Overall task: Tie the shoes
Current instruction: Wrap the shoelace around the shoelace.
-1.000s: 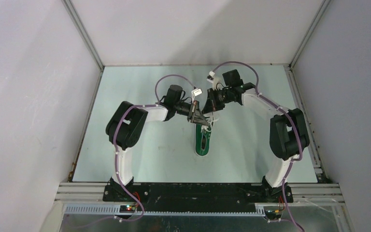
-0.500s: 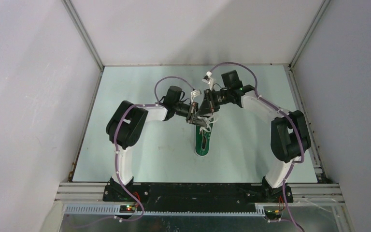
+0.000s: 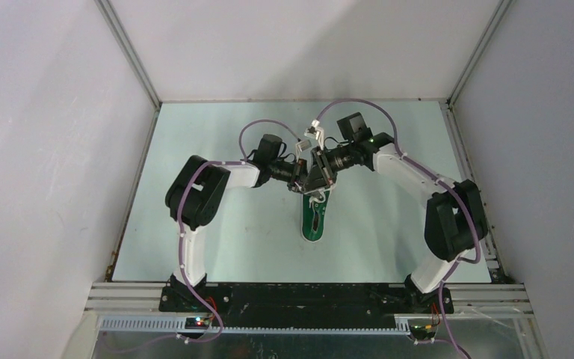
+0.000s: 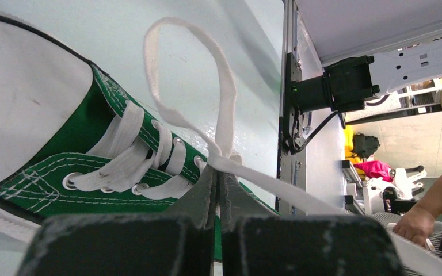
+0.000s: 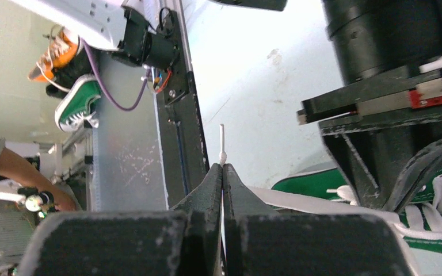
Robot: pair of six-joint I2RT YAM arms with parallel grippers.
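The green sneaker (image 3: pixel 313 222) lies mid-table, white toe cap toward the far side under both grippers. In the left wrist view the sneaker (image 4: pixel 63 146) fills the left, with a white lace loop (image 4: pixel 218 75) standing above the eyelets. My left gripper (image 4: pixel 217 168) is shut on the lace at the loop's base; a strand (image 4: pixel 299 195) runs off to the right. My right gripper (image 5: pixel 223 167) is shut on a lace end, its tip (image 5: pixel 222 138) poking out above the jaws. In the top view the left gripper (image 3: pixel 303 181) and right gripper (image 3: pixel 317 179) nearly touch over the shoe's front.
Grey enclosure walls and aluminium rails (image 3: pixel 131 60) border the pale green table (image 3: pixel 217 224). The left gripper's body (image 5: pixel 391 98) looms close in the right wrist view. Spare orange and green shoes (image 5: pixel 72 98) and a person's hand (image 4: pixel 417 221) show beyond the table.
My right gripper has swung left and closed in on the left gripper over the shoe's front, carrying its lace end. The left gripper has barely moved.
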